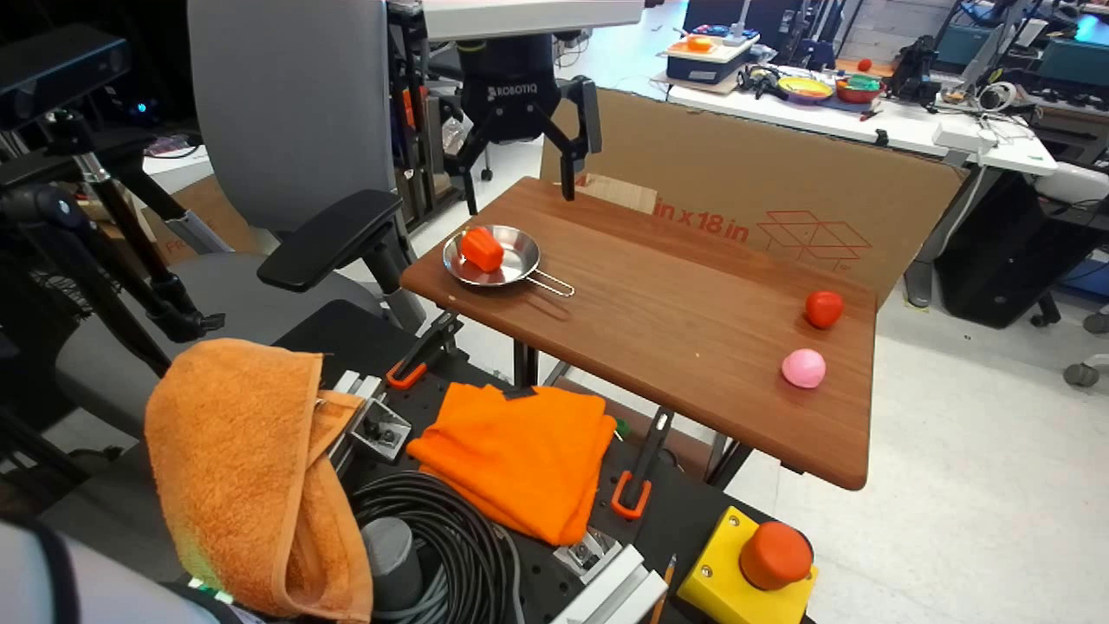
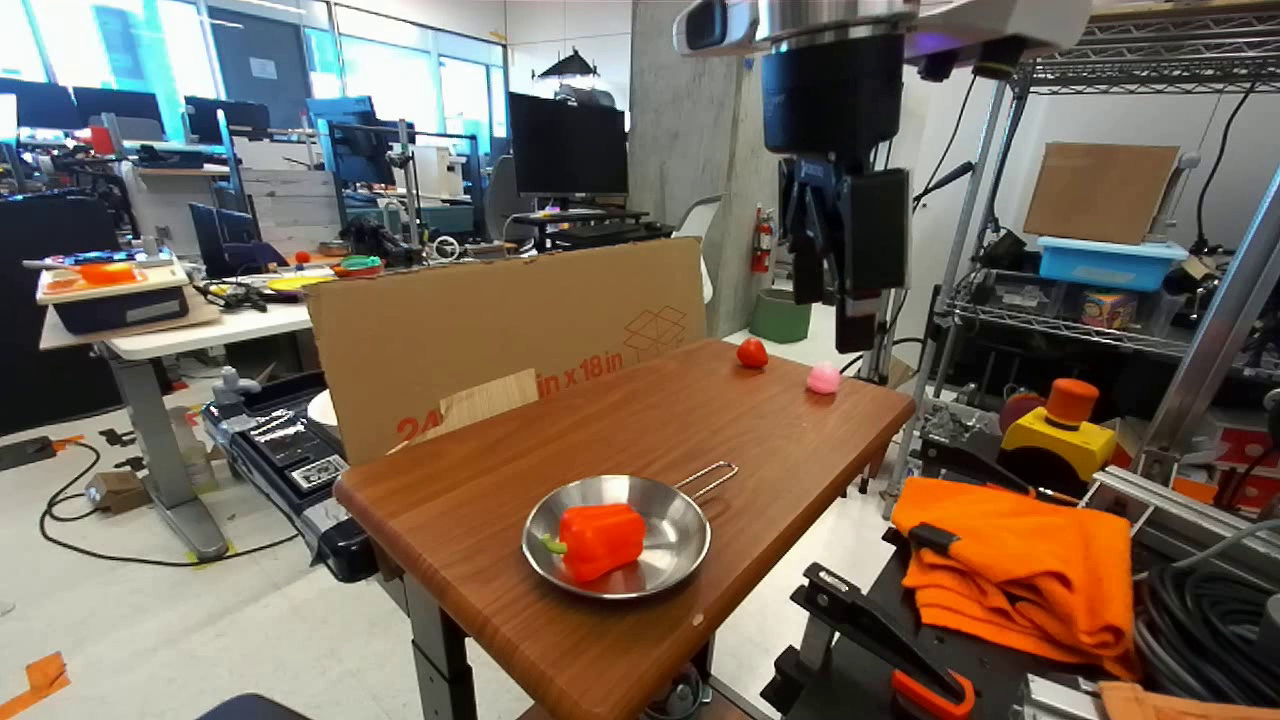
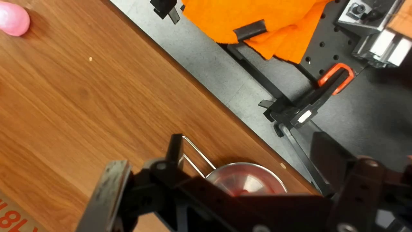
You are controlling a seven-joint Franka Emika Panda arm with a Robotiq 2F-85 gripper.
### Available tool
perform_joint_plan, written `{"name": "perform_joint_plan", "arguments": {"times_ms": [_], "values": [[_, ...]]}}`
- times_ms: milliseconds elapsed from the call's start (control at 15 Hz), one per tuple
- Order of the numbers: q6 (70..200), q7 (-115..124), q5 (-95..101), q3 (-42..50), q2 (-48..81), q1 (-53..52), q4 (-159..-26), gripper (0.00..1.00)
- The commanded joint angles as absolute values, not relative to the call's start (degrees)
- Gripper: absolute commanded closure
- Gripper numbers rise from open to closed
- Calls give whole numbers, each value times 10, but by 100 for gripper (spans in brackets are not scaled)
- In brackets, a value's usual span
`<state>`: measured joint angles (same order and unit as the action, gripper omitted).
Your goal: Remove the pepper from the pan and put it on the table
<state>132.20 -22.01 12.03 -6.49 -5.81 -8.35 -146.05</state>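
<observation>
Our gripper (image 1: 520,199) hangs spread — let's straddle the pepper (image 2: 602,541), sparing the pan (image 2: 668,535) near a corner of the table (image 1: 684,295).

My fingers (image 3: 175,149) spread apart, gripper parts hiding much of pan (image 3: 246,170) on table (image 3: 96,112); pink ball (image 3: 13,18) upper left, orange cloth (image 3: 254,16) at top.

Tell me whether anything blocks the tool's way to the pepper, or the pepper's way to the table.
Nothing visible stands between the open tool and the pepper. On the pepper's way to the table, only the raised rim of the pan surrounds it; lifting should likely clear that.
</observation>
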Motion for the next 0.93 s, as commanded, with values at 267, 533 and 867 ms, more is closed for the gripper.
{"name": "perform_joint_plan", "arguments": {"times_ms": [267, 533, 867], "values": [[1283, -134, 163, -73, -64, -76, -1440, 0], [1216, -11, 152, -71, -46, -72, -1403, 0], [1130, 78, 108, -68, -20, -71, -1365, 0]]}}
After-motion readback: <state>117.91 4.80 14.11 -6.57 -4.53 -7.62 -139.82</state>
